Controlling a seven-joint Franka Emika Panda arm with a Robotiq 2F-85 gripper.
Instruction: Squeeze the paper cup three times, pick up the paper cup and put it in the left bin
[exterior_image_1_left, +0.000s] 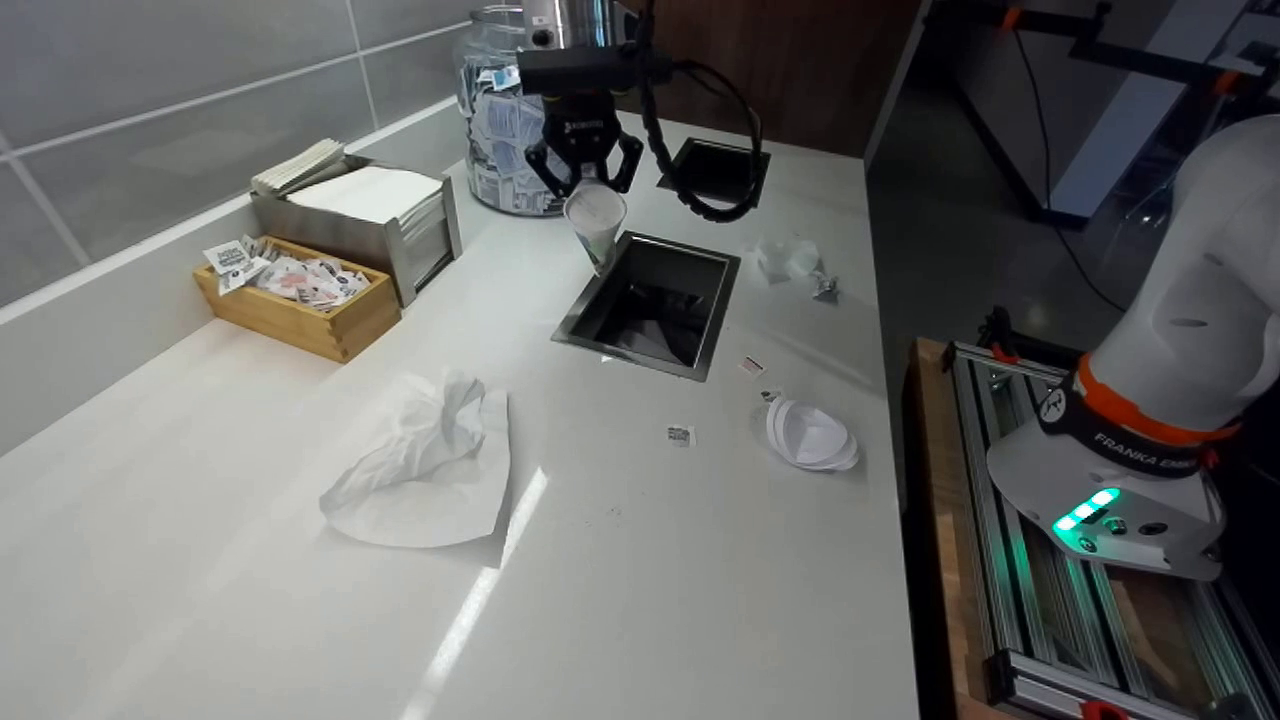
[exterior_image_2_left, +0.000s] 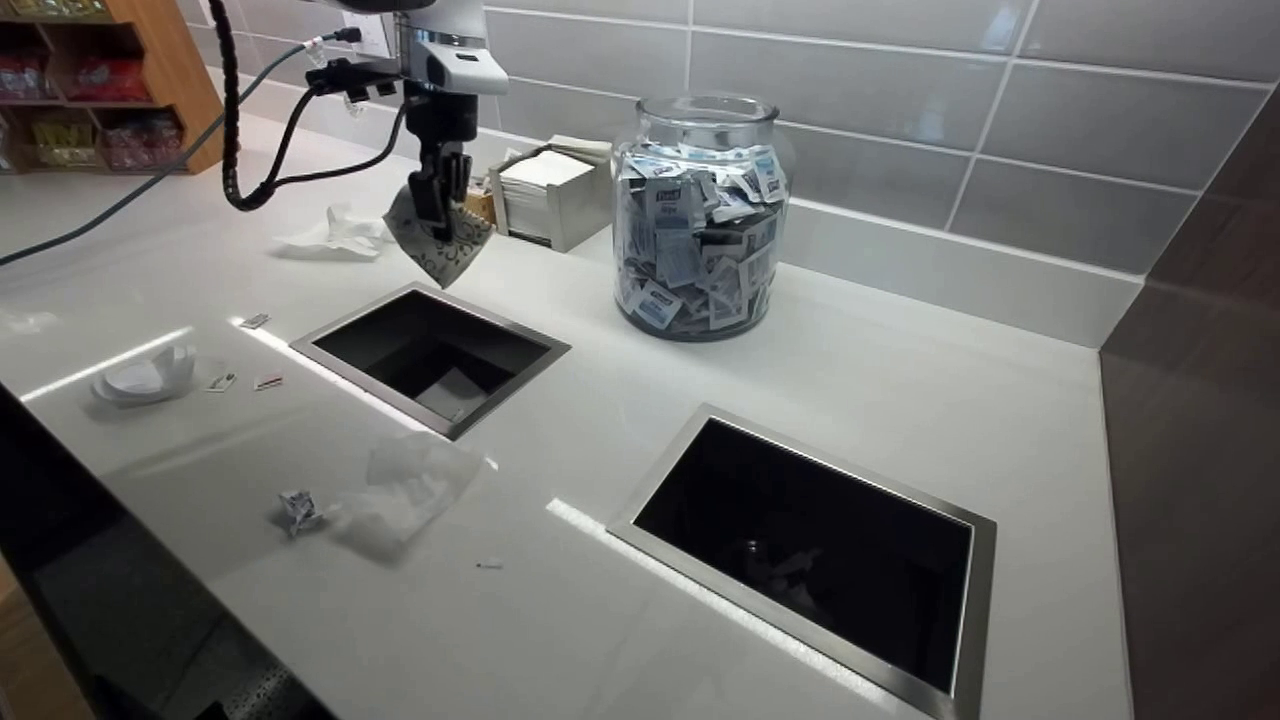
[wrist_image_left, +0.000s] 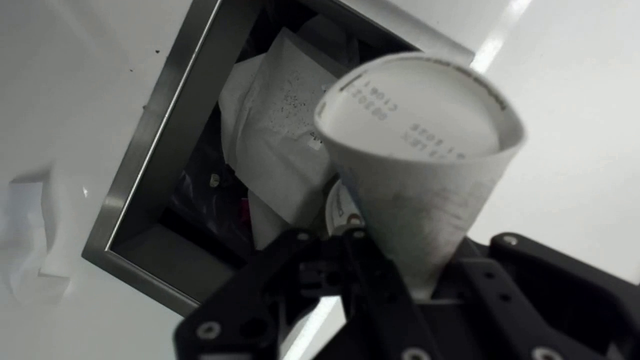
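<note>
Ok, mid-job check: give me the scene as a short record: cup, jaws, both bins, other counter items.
Paper cup: held, printed base showing in the wrist view
Jaws: closed on the paper cup
Left bin: papers inside; paper cup by its rim, not dropped in
Right bin: farther from the paper cup
Counter: glass jar of packets, napkin holder, crumpled paper
Squeezes: not countable from stills

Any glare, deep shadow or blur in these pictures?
In both exterior views, bright streaks of glare lie across the white counter; in an exterior view, the bin nearest the camera is almost black inside, with only faint shapes showing; in the wrist view, the paper cup looks slightly soft, its grey print only partly readable, and a white streak shows toward the upper right.
</note>
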